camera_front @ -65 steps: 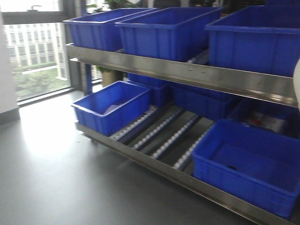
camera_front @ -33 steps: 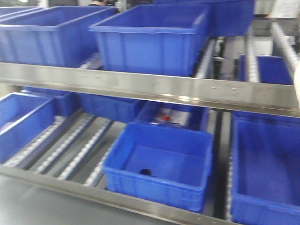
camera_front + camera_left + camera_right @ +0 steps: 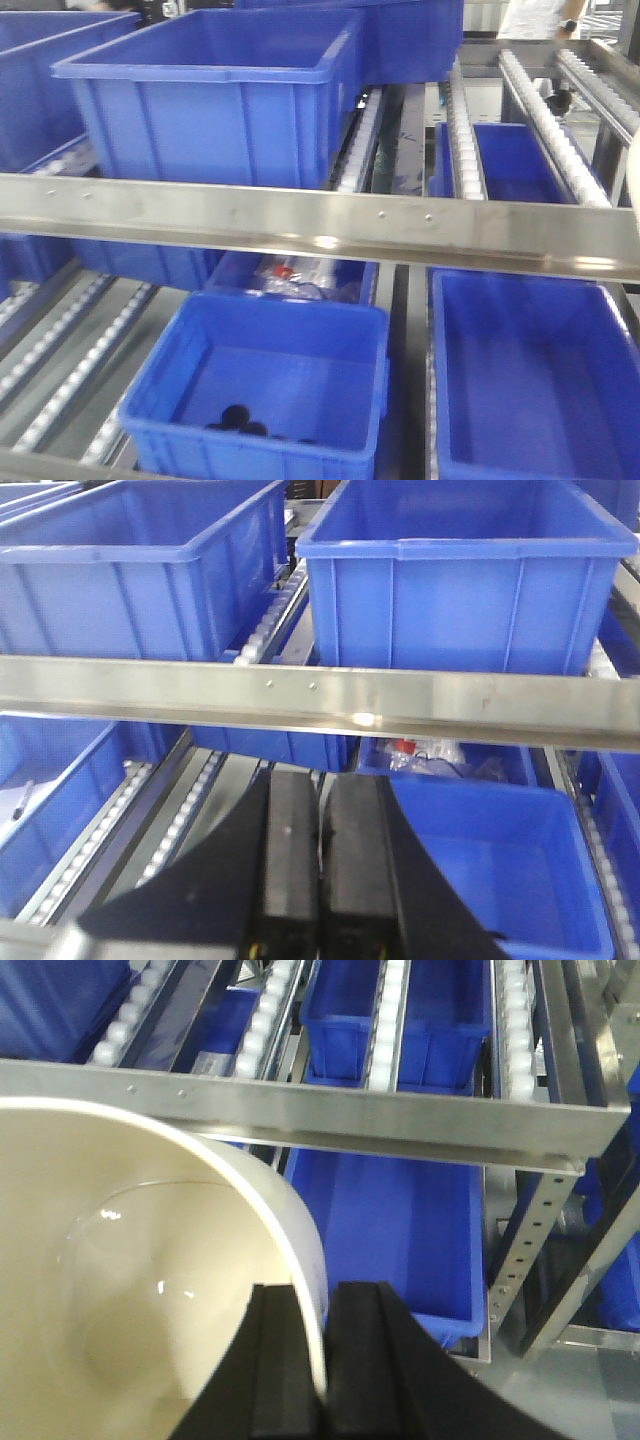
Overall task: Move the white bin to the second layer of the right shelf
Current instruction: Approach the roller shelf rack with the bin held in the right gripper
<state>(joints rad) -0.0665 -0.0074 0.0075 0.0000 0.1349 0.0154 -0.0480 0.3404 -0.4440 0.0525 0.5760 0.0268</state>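
Now the front view has swung rightward along the rack, bringing open roller lanes (image 3: 470, 150) on the right into sight. The right pincer (image 3: 322, 1360) stays clamped on the white bin's (image 3: 140, 1290) rim, near the steel rail (image 3: 330, 1120); the left pincer (image 3: 320, 880) is together, empty.
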